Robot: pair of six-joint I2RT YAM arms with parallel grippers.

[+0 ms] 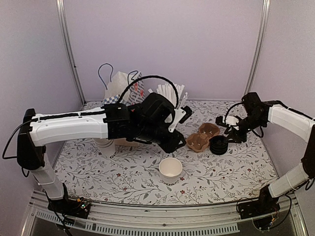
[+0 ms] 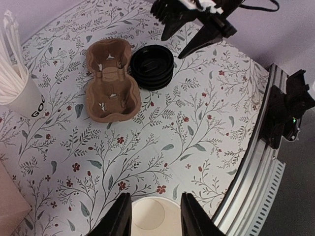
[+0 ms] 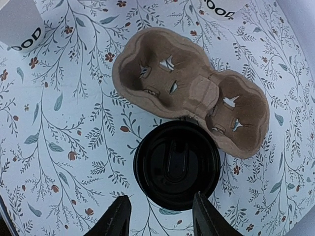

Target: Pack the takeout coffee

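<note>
The takeout coffee cup (image 1: 171,169) stands upright on the floral tablecloth, white, open-topped and without a lid. Black lettering shows near its base in the right wrist view (image 3: 19,27). My left gripper (image 2: 155,196) hovers over it, open, its two fingers clear of the rim (image 2: 150,211). A stack of black lids (image 3: 176,164) lies beside a brown pulp carrier (image 3: 192,96). My right gripper (image 3: 161,196) is partly open above the stack's near edge. Its right finger and its left finger are clear of the rim.
A white cup full of straws (image 1: 170,93) and a white paper bag (image 1: 120,86) stand at the back. Another white cup (image 1: 104,146) sits under my left arm. The table's metal front rail (image 2: 266,162) runs close to the coffee cup.
</note>
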